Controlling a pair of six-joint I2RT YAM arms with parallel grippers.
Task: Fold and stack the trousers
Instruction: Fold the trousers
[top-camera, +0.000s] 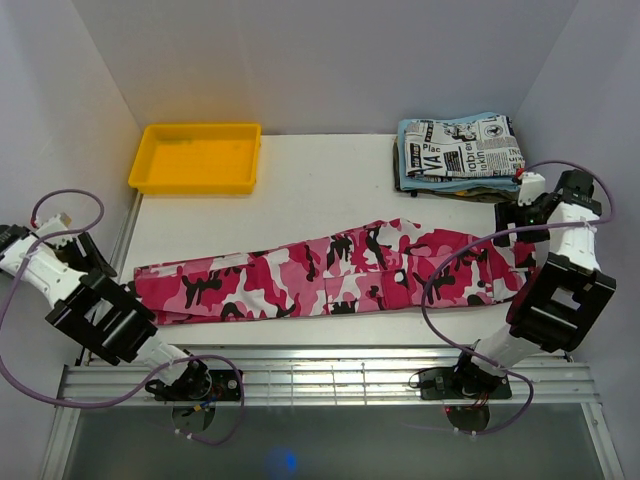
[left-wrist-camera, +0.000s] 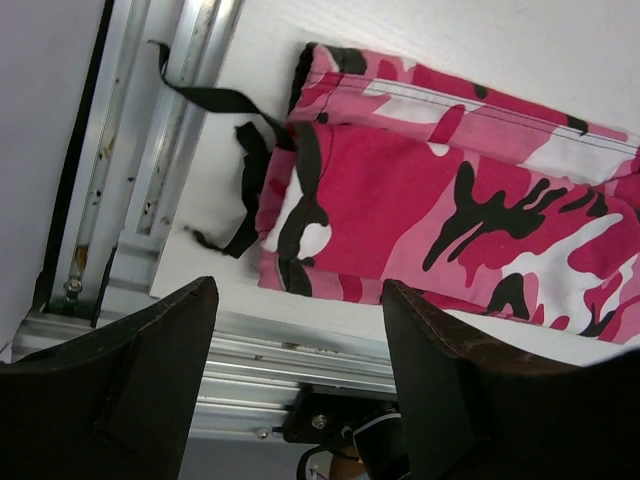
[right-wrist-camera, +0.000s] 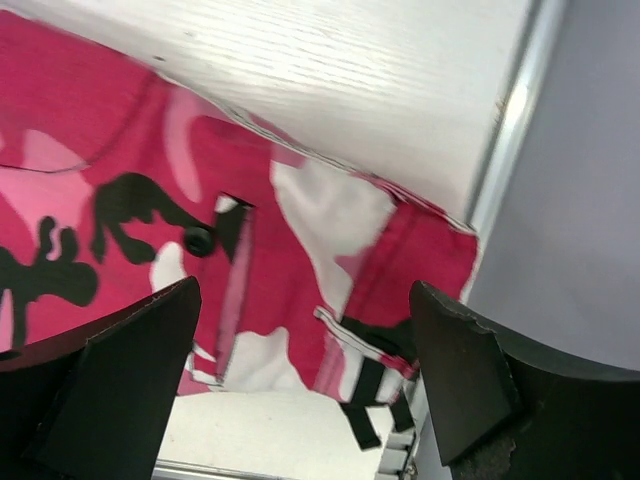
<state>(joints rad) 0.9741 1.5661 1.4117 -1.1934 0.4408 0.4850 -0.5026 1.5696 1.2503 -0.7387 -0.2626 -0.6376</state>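
From above, the trousers (top-camera: 330, 270) lie stretched flat along the near half of the bench (top-camera: 300, 190), leg ends left and waist right, with a yellow tray (top-camera: 197, 157) at the far left and a newspaper-print garment (top-camera: 465, 145) on a folded pile at the far right. In the left wrist view, the left claw (left-wrist-camera: 297, 290) gapes wide and empty above the leg hems and their black ties (left-wrist-camera: 240, 170). In the right wrist view, the right claw (right-wrist-camera: 305, 290) is likewise spread wide, holding nothing, over the waist by the black button (right-wrist-camera: 199, 240).
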